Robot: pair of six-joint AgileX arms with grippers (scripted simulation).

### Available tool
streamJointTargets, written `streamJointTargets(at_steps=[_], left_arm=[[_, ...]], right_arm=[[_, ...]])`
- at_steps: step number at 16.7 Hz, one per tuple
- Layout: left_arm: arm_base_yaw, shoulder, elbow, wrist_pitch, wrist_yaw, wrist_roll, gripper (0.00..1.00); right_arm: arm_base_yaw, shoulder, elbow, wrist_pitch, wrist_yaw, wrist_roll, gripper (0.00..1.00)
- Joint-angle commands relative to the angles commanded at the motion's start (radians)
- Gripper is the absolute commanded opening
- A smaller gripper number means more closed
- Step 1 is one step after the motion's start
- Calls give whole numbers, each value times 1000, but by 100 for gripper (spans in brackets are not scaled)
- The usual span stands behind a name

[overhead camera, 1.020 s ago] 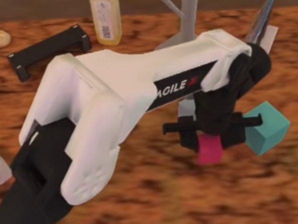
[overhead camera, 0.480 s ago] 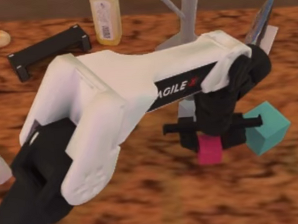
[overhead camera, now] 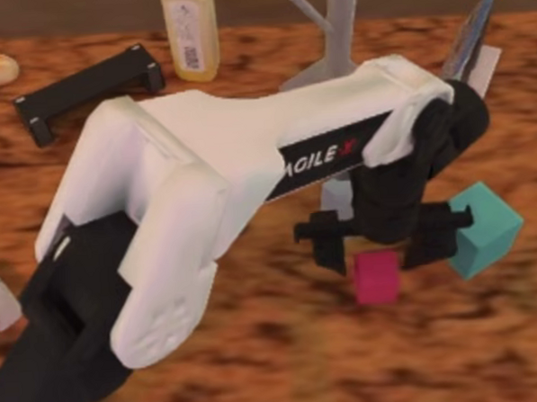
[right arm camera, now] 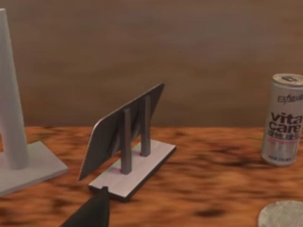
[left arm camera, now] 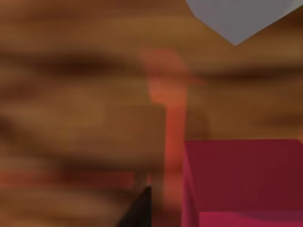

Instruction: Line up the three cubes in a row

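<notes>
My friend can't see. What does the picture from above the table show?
A white and black left arm reaches across a wooden table, its open left gripper just above a small pink cube. A bigger teal cube sits close on the pink one's right, and a yellow bottle stands at the back.

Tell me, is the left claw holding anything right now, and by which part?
Nothing is held. The left claw is open above the magenta cube, which sits on the table beside the teal cube.
</notes>
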Motion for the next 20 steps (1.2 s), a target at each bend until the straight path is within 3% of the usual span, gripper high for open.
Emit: streamJointTargets(at_steps=[10,20], left_arm=[[3,0,4,-4,0,0,100],[19,-19,243,-262,0,-4,100]], right_arm=[[0,0,0,0,0,0,100],[0,0,0,0,0,0,100]])
